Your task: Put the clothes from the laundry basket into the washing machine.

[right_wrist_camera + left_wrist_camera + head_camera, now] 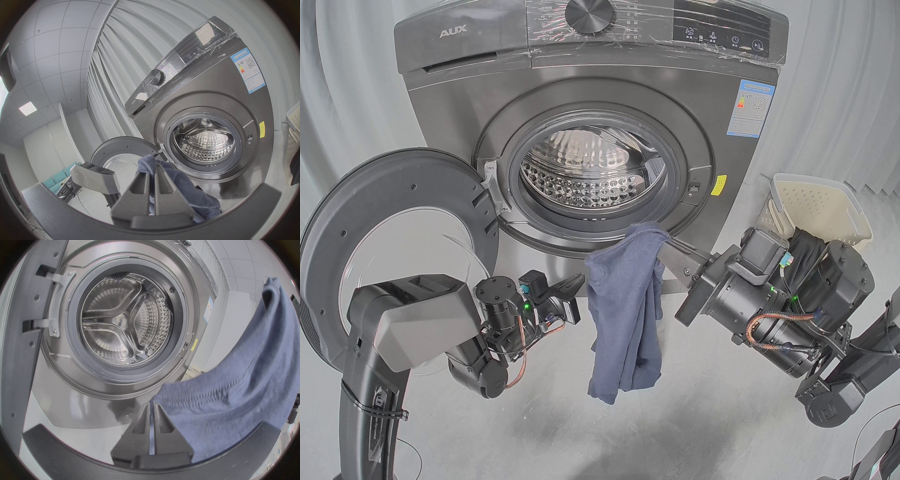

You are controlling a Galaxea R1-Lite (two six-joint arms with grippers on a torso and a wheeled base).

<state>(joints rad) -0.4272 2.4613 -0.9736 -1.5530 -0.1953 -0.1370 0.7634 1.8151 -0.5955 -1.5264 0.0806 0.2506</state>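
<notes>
Your right gripper point(152, 175) is pinched shut on the top of the blue shirt point(628, 312), which hangs straight down. The open washing machine point(587, 169) is just up and behind it, so I think you lift, then push in. Your left gripper point(152, 408) is shut on the left edge of the shirt.

1. The right tool point(152, 172) had its fingers pressed together on a blue garment point(190, 193), which bunched over the fingertips and draped down beside them.
2. Beyond it stood the washing machine point(203, 93), its round door point(125, 148) swung wide open.
3. The perforated steel drum point(204, 142) showed through the opening.
4. The edge of a pale laundry basket point(293, 117) stood beside the machine, with a dark cloth point(295, 167) hanging at it.
</notes>
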